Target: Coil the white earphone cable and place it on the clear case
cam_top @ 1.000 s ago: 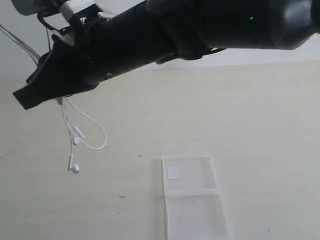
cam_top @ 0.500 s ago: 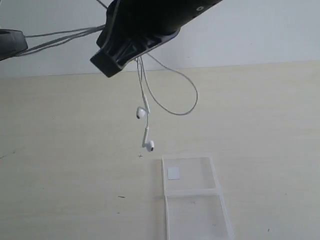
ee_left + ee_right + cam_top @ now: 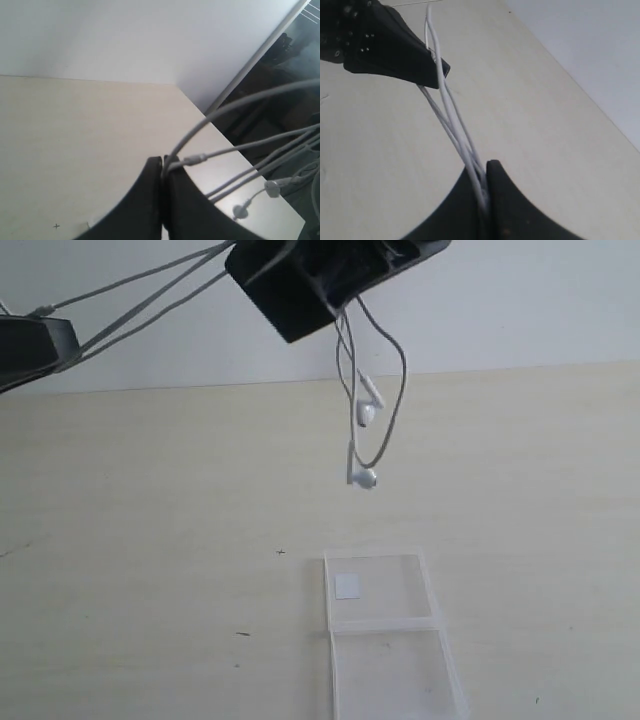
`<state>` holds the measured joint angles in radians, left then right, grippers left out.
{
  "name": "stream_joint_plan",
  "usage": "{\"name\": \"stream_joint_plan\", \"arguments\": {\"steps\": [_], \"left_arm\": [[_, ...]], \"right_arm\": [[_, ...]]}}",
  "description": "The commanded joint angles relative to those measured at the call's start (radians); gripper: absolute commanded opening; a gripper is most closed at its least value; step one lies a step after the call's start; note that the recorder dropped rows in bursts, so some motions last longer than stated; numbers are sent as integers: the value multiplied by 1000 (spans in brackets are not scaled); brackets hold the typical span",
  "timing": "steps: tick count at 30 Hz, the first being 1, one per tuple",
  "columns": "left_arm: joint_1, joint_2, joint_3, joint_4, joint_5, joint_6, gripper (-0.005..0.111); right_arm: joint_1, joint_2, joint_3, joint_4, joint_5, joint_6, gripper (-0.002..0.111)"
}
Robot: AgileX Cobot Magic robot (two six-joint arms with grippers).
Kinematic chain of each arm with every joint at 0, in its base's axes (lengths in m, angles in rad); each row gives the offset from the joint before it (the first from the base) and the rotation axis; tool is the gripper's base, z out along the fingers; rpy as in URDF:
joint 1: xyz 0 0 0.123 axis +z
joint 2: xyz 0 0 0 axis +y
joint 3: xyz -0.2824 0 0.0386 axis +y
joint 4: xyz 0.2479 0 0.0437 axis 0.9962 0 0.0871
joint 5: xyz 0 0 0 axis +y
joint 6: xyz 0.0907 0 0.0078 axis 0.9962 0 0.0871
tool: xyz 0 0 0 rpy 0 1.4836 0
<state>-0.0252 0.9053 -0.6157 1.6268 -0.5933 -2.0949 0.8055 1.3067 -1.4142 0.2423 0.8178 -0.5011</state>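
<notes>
**Exterior view.** The right gripper point(image 3: 315, 305) is high at about 12 o'clock in the frame, with its jaws clenched on a bunch of the white earphone cable point(image 3: 385, 430). Several strands run taut from it toward 9 o'clock, where the left gripper point(image 3: 40, 345) pinches their far end. Below the right gripper, toward 6 o'clock, a slack loop and the 2 earbuds point(image 3: 366, 478) hang in the air, well clear of the table point(image 3: 150, 540). The clear case point(image 3: 390, 670) lies flat and open at about 5 o'clock, its sticker point(image 3: 347, 586) on the farther panel. Nothing rests on it.

**Left wrist view.** The left gripper point(image 3: 162, 167) is shut tight on at least 2 strands close to a small inline piece point(image 3: 195, 160). The other strands pass beside it, not through it.

**Right wrist view.** The right gripper point(image 3: 485, 170) grasps the gathered strands point(image 3: 455, 125), which stretch across to the left gripper point(image 3: 437, 67).

**Handling.** The cable looks very light, limp and smooth. It will likely slip through a loose pinch and spring out of its coil once let go. The earbuds are the heaviest parts and may swing. The best hold is probably on the gathered bundle, where the strands cross. The case is thin and may slide if nudged.
</notes>
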Motion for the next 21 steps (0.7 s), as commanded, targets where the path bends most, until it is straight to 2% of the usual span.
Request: {"name": "stream_joint_plan", "arguments": {"steps": [1, 7, 9, 12, 17, 19, 21], "left_arm": [[25, 9, 32, 45, 143, 129, 0], [25, 9, 32, 4, 67, 190, 1], [25, 9, 32, 12, 38, 193, 5], [25, 9, 32, 9, -10, 214, 20], [25, 7, 32, 7, -44, 214, 55], [25, 7, 32, 7, -66, 214, 61], [25, 7, 32, 7, -78, 214, 62]], "right_arm": [[-26, -32, -21, -54, -11, 8, 0], [-26, 51, -21, -69, -4, 32, 0], [-26, 84, -21, -90, -4, 32, 0], [-26, 141, -21, -137, -4, 58, 0], [-26, 240, -21, -142, -4, 58, 0], [-26, 281, -21, -143, -4, 58, 0], [-26, 316, -21, -143, -4, 58, 0]]}}
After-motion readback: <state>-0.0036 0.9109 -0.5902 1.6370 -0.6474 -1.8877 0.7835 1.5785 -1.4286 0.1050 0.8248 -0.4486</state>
